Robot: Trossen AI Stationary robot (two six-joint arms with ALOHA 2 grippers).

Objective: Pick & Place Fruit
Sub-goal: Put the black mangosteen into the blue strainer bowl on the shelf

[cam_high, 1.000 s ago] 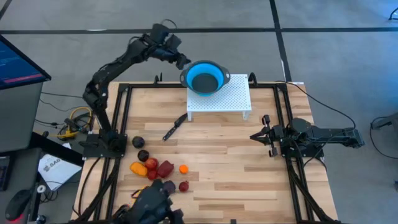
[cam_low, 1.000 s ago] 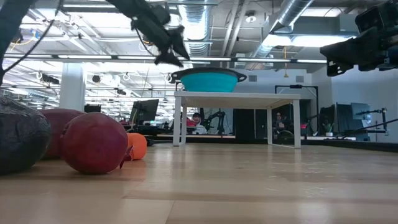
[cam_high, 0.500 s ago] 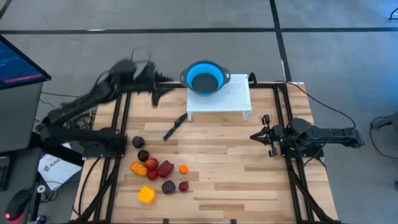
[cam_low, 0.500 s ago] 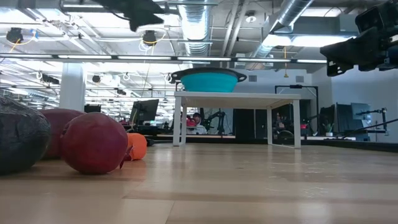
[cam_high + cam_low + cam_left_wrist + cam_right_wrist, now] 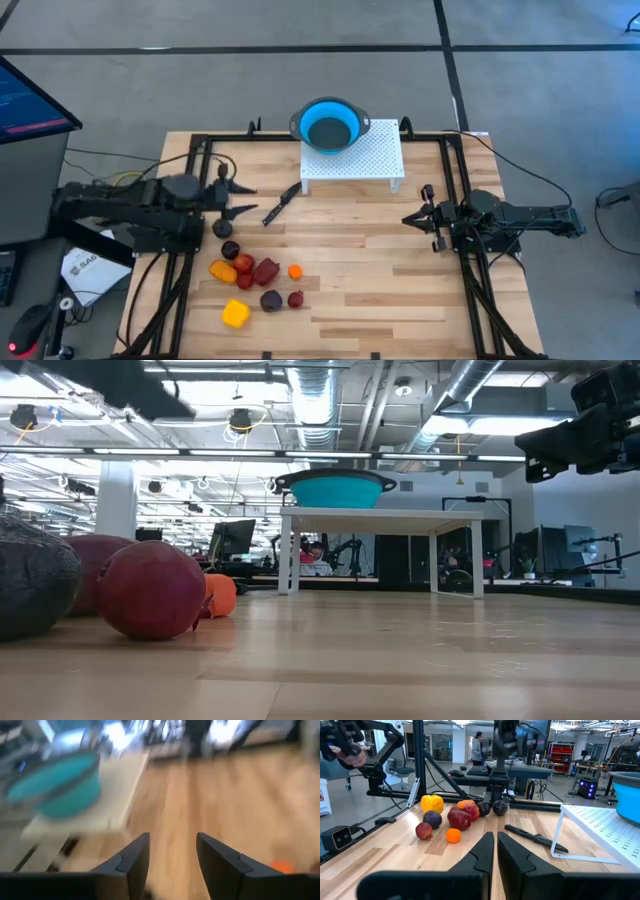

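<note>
high view | left gripper (image 5: 238, 198) fingers apart, empty | right gripper (image 5: 410, 219) together

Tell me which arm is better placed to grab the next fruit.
Probably the left. Its claw is open, right beside the fruit at the table's left side. The right claw is shut and waits across the table, far from the pile.

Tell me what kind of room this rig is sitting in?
Most likely an open robotics lab or workshop. The low view shows exposed ceiling ducts and strip lights above rows of monitors; the right wrist view shows a person at a workstation and more black framed rigs behind the fruit.
</note>
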